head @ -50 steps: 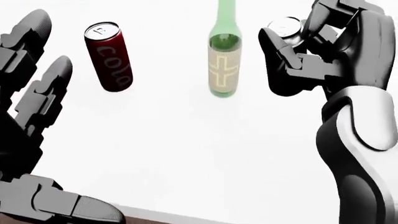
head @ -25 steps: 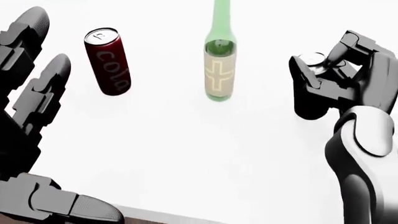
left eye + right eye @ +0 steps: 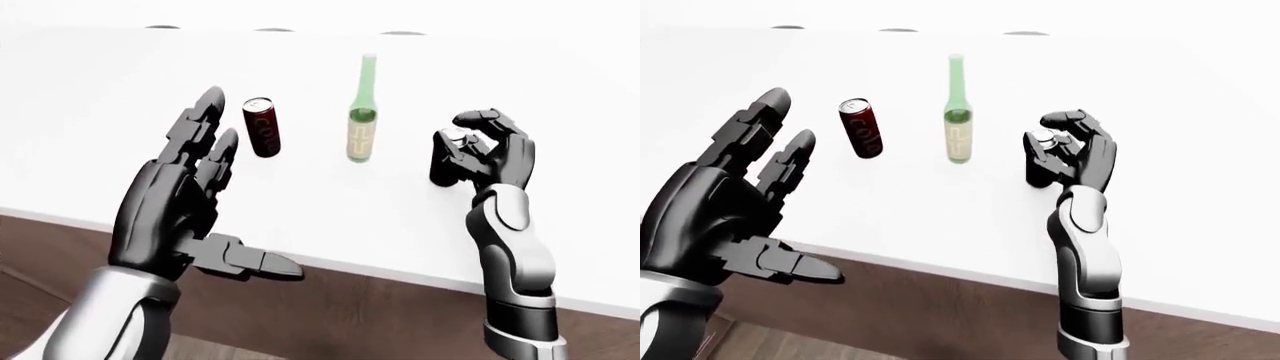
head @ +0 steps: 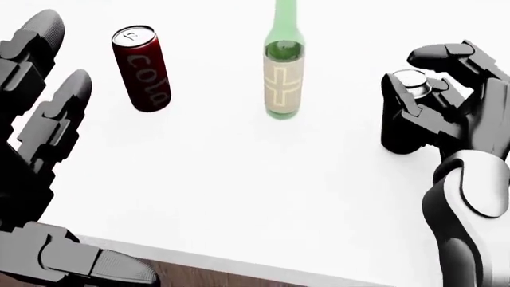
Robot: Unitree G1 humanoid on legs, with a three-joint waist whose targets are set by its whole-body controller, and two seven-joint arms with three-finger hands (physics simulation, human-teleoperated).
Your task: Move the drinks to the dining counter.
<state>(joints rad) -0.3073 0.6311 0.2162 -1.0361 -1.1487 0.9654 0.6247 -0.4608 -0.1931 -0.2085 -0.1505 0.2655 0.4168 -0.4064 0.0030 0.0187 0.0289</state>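
In the head view the green bottle [image 4: 282, 72] loses its neck top to the upper edge. The dark can [image 4: 408, 113] in the right hand [image 4: 446, 107] is mostly hidden behind the fingers [image 4: 397, 98]; its silver lid and part of its dark side show, its label unreadable. The left hand [image 4: 40, 161] is cut by the left edge.

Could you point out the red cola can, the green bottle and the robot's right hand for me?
Red cola can [image 4: 141, 69], head view, on its red side.
Green bottle [image 4: 282, 84], head view, on its pale label.
Right hand [image 4: 446, 113], head view, mid-hand.

Two cans on the counter [image 4: 239, 197]: one red cola can [image 4: 141, 69], one dark can [image 4: 406, 116]. One green bottle [image 4: 283, 78].
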